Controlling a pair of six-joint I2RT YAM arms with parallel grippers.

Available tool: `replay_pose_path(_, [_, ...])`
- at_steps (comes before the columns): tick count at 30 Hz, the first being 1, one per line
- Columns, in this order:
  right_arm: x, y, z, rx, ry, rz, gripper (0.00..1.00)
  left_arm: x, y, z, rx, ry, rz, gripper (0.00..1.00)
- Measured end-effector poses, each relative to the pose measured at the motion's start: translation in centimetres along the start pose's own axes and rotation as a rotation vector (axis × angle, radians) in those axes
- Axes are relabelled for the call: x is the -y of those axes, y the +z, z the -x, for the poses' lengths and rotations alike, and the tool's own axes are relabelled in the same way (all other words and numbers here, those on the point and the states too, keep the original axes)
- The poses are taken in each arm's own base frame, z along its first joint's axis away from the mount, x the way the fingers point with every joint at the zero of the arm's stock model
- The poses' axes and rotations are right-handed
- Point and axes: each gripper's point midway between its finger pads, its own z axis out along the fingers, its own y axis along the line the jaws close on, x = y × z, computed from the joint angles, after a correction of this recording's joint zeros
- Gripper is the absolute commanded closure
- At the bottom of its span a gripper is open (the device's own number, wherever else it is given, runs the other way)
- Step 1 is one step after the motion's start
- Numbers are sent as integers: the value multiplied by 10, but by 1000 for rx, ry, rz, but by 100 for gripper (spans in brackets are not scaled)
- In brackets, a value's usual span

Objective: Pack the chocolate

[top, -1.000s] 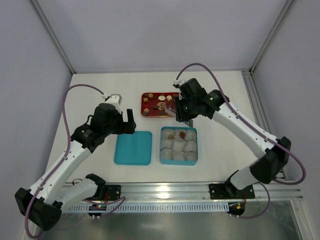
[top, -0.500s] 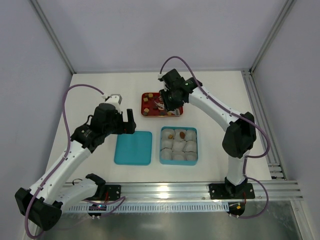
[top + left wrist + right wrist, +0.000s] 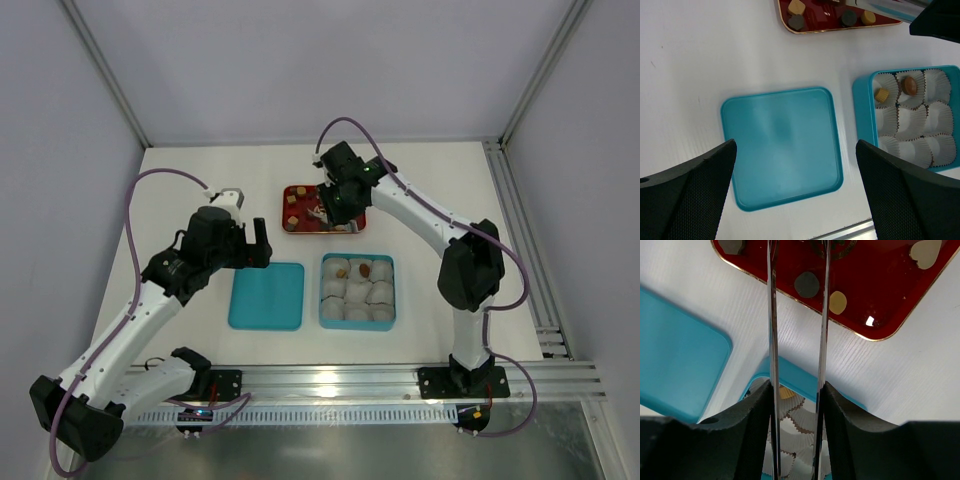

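The left claw is hanging wide open and empty over the flat blue lid, which is lying on the white bench. It is well away from the sweets. Next comes the red tray, and most of the chocolate is sitting on it. The right claw is reaching down over this tray, so the right arm is much the nearer one for the next pick. Its two thin blades are standing apart with a gap, and nothing is showing pinched between them, though the tips are running off the top of the wrist picture. In that picture a dark round piece is lying in the gap between the blades, a bit back from the tips, toward the tray's near edge. A tan piece is sitting just outside the right blade. Both pieces are roundish, so they are not showing a long side to line up with. To my mind, the claw needs to settle around the dark piece. To the right, the blue box of white paper cups is holding a tan piece and a brown piece in its far row. No words are showing anywhere; the tray's round gold mark is too cut off to read.
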Motion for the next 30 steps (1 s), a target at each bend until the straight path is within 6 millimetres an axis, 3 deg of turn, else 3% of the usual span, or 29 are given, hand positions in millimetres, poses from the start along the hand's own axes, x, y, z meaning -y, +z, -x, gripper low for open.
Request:
replay_pose_path(12, [1, 21, -9, -50, -20, -5, 56, 0, 0, 0, 0, 0, 0, 0])
replay_pose_path(30, [1, 20, -7, -49, -20, -4, 67, 0, 0, 0, 0, 0, 0, 0])
